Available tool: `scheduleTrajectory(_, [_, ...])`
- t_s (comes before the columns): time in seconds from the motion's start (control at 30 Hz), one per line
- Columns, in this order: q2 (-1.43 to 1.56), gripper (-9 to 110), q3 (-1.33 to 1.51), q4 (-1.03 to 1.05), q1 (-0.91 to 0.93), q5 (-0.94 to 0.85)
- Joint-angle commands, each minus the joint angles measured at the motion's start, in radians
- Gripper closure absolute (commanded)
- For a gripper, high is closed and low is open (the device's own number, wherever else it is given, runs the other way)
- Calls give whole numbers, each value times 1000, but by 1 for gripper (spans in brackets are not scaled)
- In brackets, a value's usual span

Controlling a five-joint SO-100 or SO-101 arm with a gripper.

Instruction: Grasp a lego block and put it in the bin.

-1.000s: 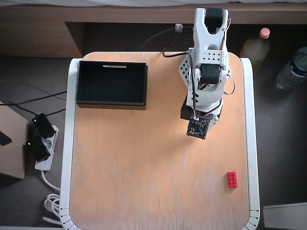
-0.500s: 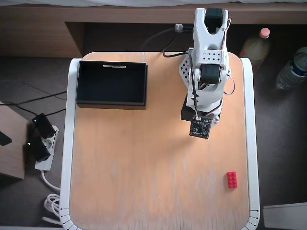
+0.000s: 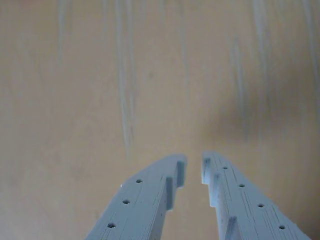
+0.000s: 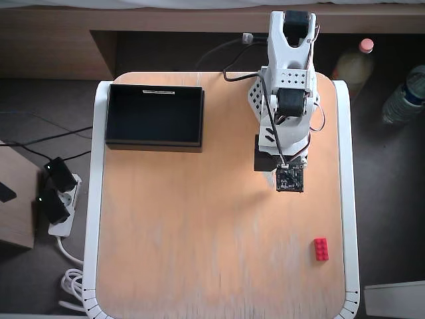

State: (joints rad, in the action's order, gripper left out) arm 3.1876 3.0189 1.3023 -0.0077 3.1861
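Observation:
The lego block [image 4: 321, 249], a small red studded brick, lies near the table's lower right corner in the overhead view. The bin [image 4: 154, 143], a shallow black tray with a pale label on its far rim, stands at the upper left. The arm [image 4: 287, 100] reaches down from the top edge, and its wrist camera board [image 4: 290, 179] hangs over the table, above and left of the brick. In the wrist view my gripper [image 3: 194, 162] shows two pale blue fingers with only a narrow slit between them and nothing held, above bare wood. Neither brick nor bin shows in the wrist view.
The wooden table [image 4: 199, 232] has a white rim on both sides. A power strip [image 4: 58, 199] and cables lie on the floor to the left. Two bottles [image 4: 354, 63] [image 4: 405, 96] stand on the floor at the upper right.
The wrist has swung to the right and slightly down in the overhead view, toward the brick's side. Brick and bin have not moved.

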Motion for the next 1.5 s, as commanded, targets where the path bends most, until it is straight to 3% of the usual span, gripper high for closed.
scheduleTrajectory(0.0, [-101,101,81,-66,17,31])
scheduleTrajectory(0.7, [-946,101,-810,-69,20,25])
scheduleTrajectory(1.13, [-1302,98,-1169,-67,-32,-55])
scheduleTrajectory(1.47, [-1456,89,-1312,-67,-137,-163])
